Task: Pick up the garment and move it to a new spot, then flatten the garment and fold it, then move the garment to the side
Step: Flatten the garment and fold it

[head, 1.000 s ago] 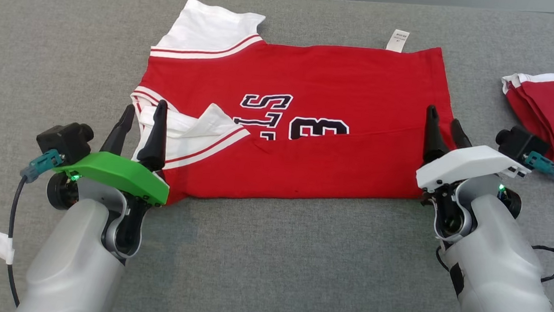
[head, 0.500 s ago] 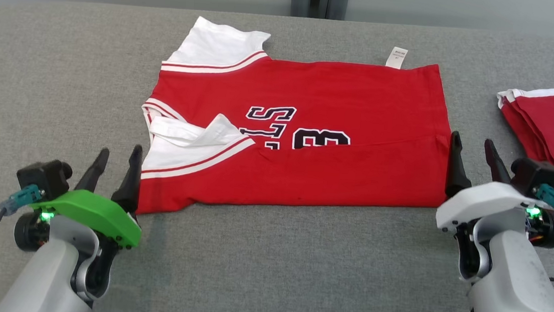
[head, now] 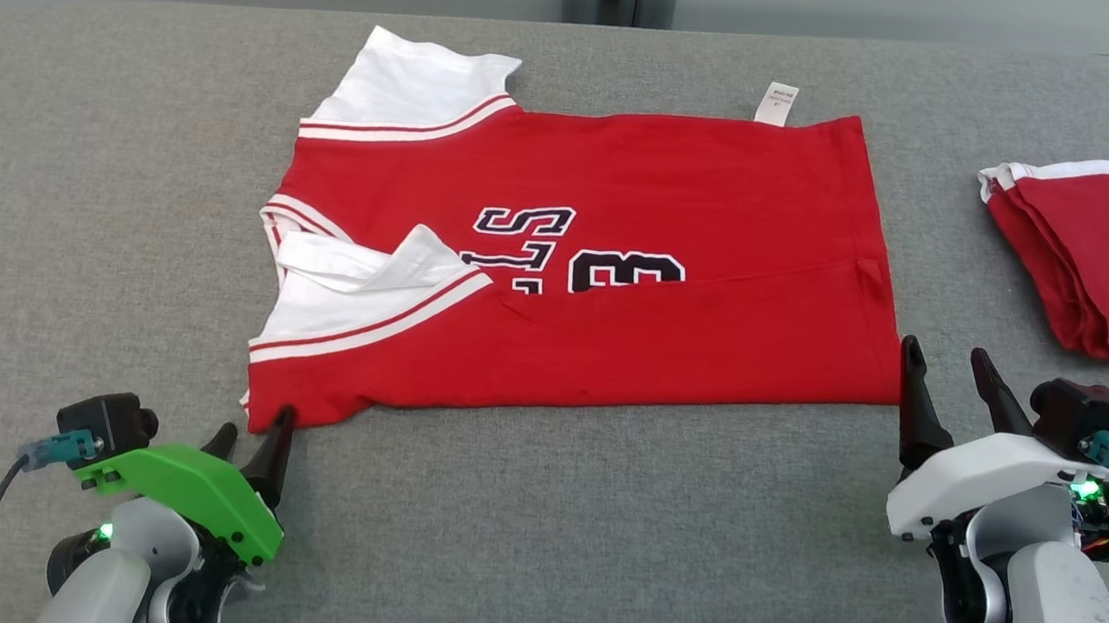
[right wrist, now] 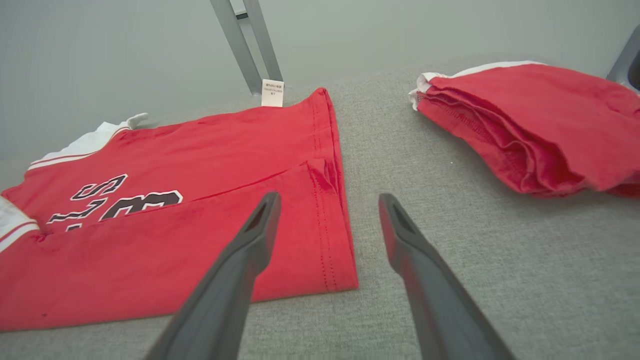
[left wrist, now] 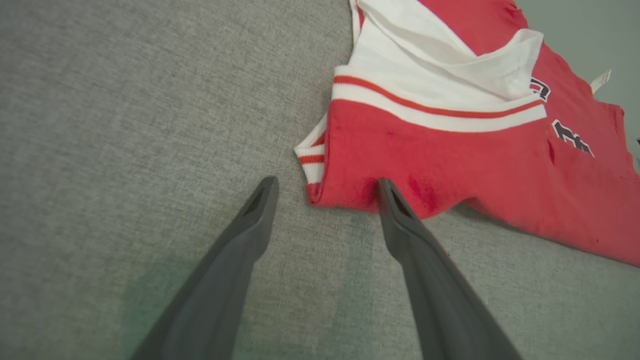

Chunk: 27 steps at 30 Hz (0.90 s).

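Note:
The garment (head: 626, 187) is a red jersey with white sleeves and black numerals. It lies flat on the grey table (head: 545, 532), with its near long edge folded up over the middle. My left gripper (head: 253, 429) is open just in front of the jersey's near left corner. In the left wrist view, one fingertip (left wrist: 385, 190) of the left gripper (left wrist: 326, 182) reaches the edge of the garment (left wrist: 475, 160). My right gripper (head: 945, 351) is open beside the near right corner. In the right wrist view the right gripper (right wrist: 330, 196) hovers over that hem of the garment (right wrist: 225, 150), holding nothing.
A folded stack of red cloth (head: 1101, 259) lies at the right edge of the table, also in the right wrist view (right wrist: 540, 125). A white label (head: 776, 103) sticks out from the jersey's far edge. Bare grey table stretches in front of the jersey and to its left.
Both grippers have drawn back toward the near edge, off the jersey, and stay open. The jersey keeps its fold. The head view has shifted slightly.

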{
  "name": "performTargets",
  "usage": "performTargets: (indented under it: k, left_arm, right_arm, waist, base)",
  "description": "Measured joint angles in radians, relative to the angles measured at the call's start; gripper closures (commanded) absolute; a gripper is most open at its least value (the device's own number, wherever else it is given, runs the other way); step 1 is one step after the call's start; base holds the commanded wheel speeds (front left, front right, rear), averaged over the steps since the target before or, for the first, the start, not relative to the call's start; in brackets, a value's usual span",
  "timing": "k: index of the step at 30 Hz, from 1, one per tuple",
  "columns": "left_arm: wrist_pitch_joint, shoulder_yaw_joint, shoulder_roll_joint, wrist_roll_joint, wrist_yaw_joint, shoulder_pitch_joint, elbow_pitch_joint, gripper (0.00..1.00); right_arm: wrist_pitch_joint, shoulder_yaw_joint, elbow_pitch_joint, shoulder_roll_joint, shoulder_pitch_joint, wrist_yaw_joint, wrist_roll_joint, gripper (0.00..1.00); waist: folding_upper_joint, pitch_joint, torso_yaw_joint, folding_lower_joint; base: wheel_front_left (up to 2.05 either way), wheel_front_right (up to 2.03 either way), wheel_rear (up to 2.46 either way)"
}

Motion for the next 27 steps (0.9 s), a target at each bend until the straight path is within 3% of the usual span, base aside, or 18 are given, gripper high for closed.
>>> performTargets:
  k: [4,5,6,8,9,10,22,23,26,27]
  left_arm:
    - [0.005,0.010,-0.002,-0.016,-0.002,-0.002,0.007,0.00]
    - [0.000,0.015,-0.005,-0.024,-0.004,-0.003,0.008,0.33]
    - [-0.001,0.015,-0.008,-0.025,-0.010,-0.004,0.010,0.53]
    - [-0.005,0.013,-0.010,-0.025,-0.012,-0.007,0.012,0.77]
    - [-0.010,0.010,-0.010,-0.022,-0.016,-0.008,0.013,0.95]
    - [-0.016,0.007,-0.012,-0.021,-0.020,-0.010,0.013,1.00]
    - [-0.061,-0.013,-0.026,-0.003,-0.044,-0.035,-0.011,1.00]
    - [-0.061,-0.015,-0.026,0.000,-0.044,-0.037,-0.016,1.00]
    - [-0.065,-0.019,-0.025,0.005,-0.045,-0.039,-0.032,1.00]
    - [-0.066,-0.019,-0.024,0.006,-0.045,-0.039,-0.039,1.00]
  right_arm:
    - [0.038,-0.004,-0.024,0.000,0.014,0.000,-0.012,0.00]
    - [0.050,-0.006,-0.025,0.000,0.018,0.000,-0.018,0.00]
    - [0.064,-0.007,-0.023,0.000,0.022,0.000,-0.020,0.00]
    - [0.086,-0.008,-0.012,0.000,0.024,0.000,-0.021,0.00]
    - [0.095,-0.010,0.000,0.000,0.024,0.000,-0.024,0.00]
    - [0.102,-0.012,0.015,0.000,0.023,0.000,-0.029,0.00]
    - [0.079,-0.018,0.318,0.000,-0.126,0.000,0.072,0.00]
    - [0.070,-0.012,0.347,-0.001,-0.142,0.000,0.071,0.33]
    - [0.046,0.005,0.414,-0.003,-0.180,0.000,0.092,1.00]
    - [0.036,0.010,0.431,-0.003,-0.191,0.000,0.097,1.00]
  waist:
    - [0.0000,0.008,-0.010,0.0000]
    - [0.0000,0.009,-0.011,0.0000]
    - [0.0000,0.009,-0.011,0.0000]
    - [0.0000,0.009,-0.009,0.0000]
    - [0.0000,0.008,-0.008,0.0000]
    - [0.0000,0.008,-0.006,0.0000]
    - [0.0000,0.006,0.025,0.0000]
    - [0.0000,0.007,0.028,0.0000]
    - [0.0000,0.006,0.036,0.0000]
    - [0.0000,0.005,0.038,0.0000]
  base:
    - [0.00,0.00,0.00]
    - [0.00,0.00,0.00]
    - [0.00,0.00,0.00]
    - [0.00,0.00,0.00]
    - [0.00,0.00,0.00]
    - [0.00,0.00,0.00]
    - [0.00,0.00,0.00]
    - [0.00,0.00,0.00]
    - [0.00,0.00,0.00]
    - [0.00,0.00,0.00]
